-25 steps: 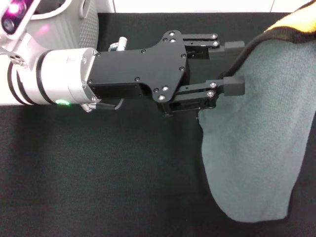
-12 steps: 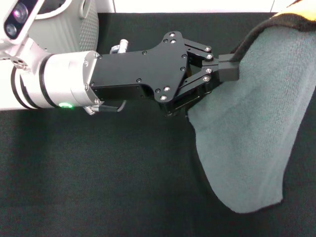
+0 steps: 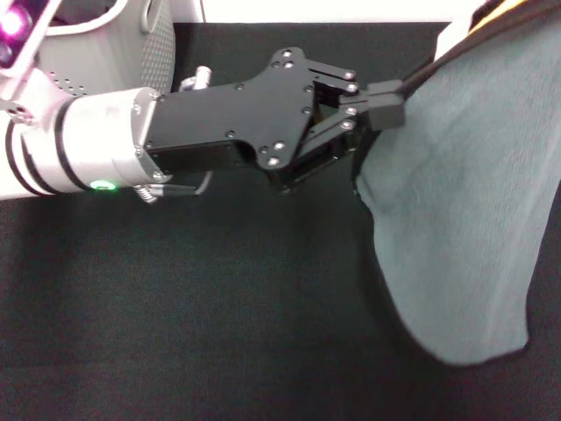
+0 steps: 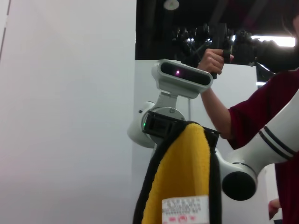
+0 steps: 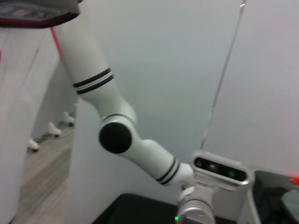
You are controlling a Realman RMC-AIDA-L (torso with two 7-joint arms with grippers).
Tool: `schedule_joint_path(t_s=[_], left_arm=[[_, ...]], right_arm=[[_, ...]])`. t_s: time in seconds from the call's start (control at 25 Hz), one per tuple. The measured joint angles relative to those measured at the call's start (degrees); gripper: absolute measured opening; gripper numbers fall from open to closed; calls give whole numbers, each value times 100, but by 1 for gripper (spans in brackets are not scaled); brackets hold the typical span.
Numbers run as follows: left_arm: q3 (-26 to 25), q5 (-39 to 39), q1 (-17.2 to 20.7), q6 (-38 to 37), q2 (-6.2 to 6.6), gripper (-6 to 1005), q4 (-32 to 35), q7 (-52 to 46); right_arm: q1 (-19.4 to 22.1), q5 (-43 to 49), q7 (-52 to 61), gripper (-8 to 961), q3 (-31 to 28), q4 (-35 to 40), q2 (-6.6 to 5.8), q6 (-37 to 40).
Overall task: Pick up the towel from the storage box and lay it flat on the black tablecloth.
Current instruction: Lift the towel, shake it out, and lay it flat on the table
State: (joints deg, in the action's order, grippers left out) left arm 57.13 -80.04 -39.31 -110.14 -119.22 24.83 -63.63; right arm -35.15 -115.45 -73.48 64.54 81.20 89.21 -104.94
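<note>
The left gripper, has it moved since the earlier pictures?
Yes. The left gripper, shut on the towel, has moved toward the far edge of the black tablecloth.

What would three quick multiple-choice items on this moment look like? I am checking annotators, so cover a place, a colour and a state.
1. Where is the storage box?
A. behind the left arm, at the far left
B. under the towel
C. in the right hand

2. Which colour of the towel faces the head camera?
A. red
B. grey-teal
C. white

3. How is the left hand?
A. wide open
B. out of view
C. shut on the towel's edge

Key: 1 A, the perforated grey wall shows there; 2 B, with orange only at the top fold; 3 C, its fingers pinch the black-stitched edge over the black tablecloth.
</note>
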Motion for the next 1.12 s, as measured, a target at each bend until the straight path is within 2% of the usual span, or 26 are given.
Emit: schedule_joint_path(t_s=[0.28,0.44,0.56,0.72,0.88,1.12], left_arm=[[-265,75,331,-17,137,37,271,-108],[-295,122,416,4,154,48,390,-173],[-378,157,421,135,128,56,381,-154],[-607,131,436,440,12,67,395,-151],[-548,-65,376,684,-1,78,371,-144],[-439,-352,208,689,-50,312,328,-32]], right_arm=[[201,-37,-43,17,-494,-356,113,11],[203,50,-114,17,-519,-559,246,15],[171,160,-151,17,-493,-589,292,15],[156,184,-157,17,-484,-572,296,15],[153,151,-134,18,-451,-455,285,14],[144,142,-112,18,-422,-315,280,7]])
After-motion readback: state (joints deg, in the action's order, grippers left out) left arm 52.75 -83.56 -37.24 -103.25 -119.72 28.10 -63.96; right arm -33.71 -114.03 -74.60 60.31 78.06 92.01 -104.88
